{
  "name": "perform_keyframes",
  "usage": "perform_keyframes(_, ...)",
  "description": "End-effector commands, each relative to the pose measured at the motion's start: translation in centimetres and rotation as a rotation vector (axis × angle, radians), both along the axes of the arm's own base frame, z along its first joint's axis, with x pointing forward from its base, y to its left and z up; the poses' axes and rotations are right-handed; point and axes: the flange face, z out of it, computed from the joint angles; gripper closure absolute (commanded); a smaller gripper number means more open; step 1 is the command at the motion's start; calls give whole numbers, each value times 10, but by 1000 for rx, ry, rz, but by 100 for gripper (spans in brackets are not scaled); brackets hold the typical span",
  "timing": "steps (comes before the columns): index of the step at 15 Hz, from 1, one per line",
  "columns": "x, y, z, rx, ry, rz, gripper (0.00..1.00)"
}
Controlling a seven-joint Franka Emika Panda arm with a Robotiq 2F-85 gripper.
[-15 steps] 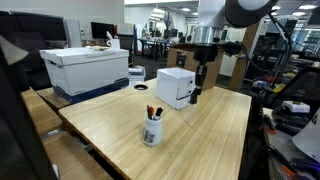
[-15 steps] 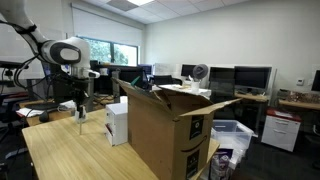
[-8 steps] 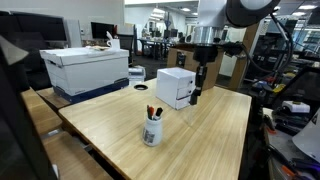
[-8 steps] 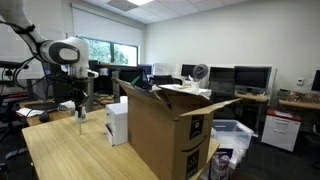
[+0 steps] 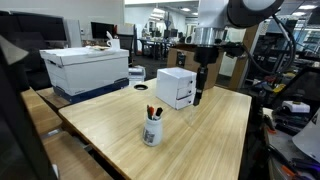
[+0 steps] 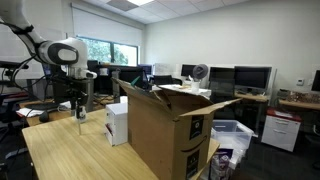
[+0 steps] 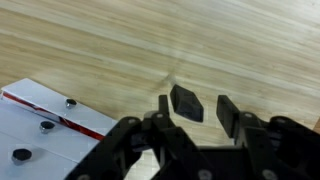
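Note:
In the wrist view my gripper (image 7: 197, 107) hangs low over the light wooden table (image 7: 110, 40), its jaws apart. A small black block (image 7: 185, 101) shows between the fingertips. It sits close to one finger, and a gap separates it from the other. Whether the block rests on the table I cannot tell. A white box (image 7: 35, 135) with a red stripe and black dots fills the lower left corner. In both exterior views the gripper (image 5: 197, 96) (image 6: 80, 112) points straight down beside the white box (image 5: 175, 87) (image 6: 117, 122).
A white cup of markers (image 5: 152, 130) stands nearer the front of the table (image 5: 210, 140). A large white box on a blue bin (image 5: 85, 68) sits at the table's far side. A tall open cardboard box (image 6: 170, 130) stands close to that camera.
The jaws have spread apart from shut over the last half second. The arm has stayed in place beside the white box.

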Motion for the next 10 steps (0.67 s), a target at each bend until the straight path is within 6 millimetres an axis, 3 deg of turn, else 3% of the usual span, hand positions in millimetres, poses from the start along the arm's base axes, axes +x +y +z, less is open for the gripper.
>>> perform_keyframes(1,-5,-1,0,1,-9,15,18)
perform_keyframes(3,-5,-1,1,1,-7,14,6)
perform_keyframes(5,-4,-2,0,0,-6,14,1)
perform_keyframes(10,-3,-2,0,1,-3,14,0)
